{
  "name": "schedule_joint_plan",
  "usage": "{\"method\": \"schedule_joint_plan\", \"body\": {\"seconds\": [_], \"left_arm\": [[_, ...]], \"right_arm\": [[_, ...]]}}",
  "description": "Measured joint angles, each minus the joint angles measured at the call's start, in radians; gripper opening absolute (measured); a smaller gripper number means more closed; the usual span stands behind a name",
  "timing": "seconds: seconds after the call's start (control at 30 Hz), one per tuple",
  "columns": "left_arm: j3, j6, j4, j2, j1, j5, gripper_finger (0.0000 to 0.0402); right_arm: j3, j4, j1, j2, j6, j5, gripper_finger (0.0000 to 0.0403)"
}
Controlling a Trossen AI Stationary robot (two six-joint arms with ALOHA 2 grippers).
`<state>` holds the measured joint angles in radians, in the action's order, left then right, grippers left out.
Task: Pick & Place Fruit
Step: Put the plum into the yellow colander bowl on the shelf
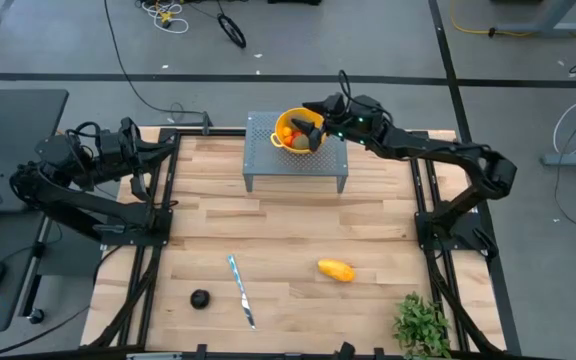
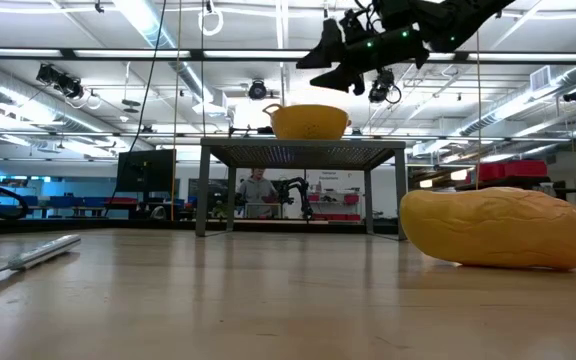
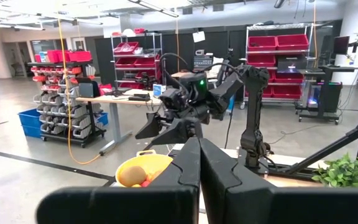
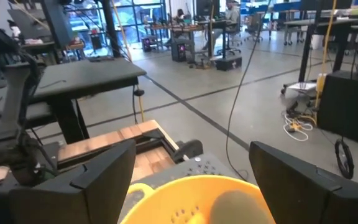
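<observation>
A yellow bowl (image 1: 290, 133) stands on a grey perforated stand (image 1: 296, 165) at the far side of the table. It holds orange-red pieces (image 1: 286, 131) and an olive-green fruit (image 3: 131, 176). My right gripper (image 4: 192, 149) hangs open just above the bowl (image 4: 197, 199), holding nothing; the low view shows it (image 2: 343, 65) clear of the rim. A yellow-orange oblong fruit (image 1: 336, 270) and a dark round fruit (image 1: 200, 298) lie on the near part of the table. My left gripper (image 3: 199, 163) is shut and waits at the table's far-left corner (image 1: 163, 150).
A slim silver knife (image 1: 241, 290) lies between the dark fruit and the oblong one. A leafy green plant (image 1: 423, 325) sits at the near right corner. Bare wood lies between the stand and the near fruit. A person (image 2: 258, 190) stands in the room behind.
</observation>
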<state>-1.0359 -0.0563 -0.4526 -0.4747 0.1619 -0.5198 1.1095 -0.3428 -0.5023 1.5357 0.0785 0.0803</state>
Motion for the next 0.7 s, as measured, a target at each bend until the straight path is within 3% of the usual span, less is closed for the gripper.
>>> {"method": "schedule_joint_plan", "body": {"seconds": [0.4, 0.7], "left_arm": [[0.000, 0.000, -0.001, 0.000, 0.000, 0.000, 0.0002], [0.000, 0.000, -0.001, 0.000, 0.000, 0.001, 0.0002]], "right_arm": [[0.000, 0.004, 0.023, -0.014, -0.015, -0.001, 0.0325], [0.000, 0.007, 0.131, -0.037, -0.015, 0.000, 0.0318]]}}
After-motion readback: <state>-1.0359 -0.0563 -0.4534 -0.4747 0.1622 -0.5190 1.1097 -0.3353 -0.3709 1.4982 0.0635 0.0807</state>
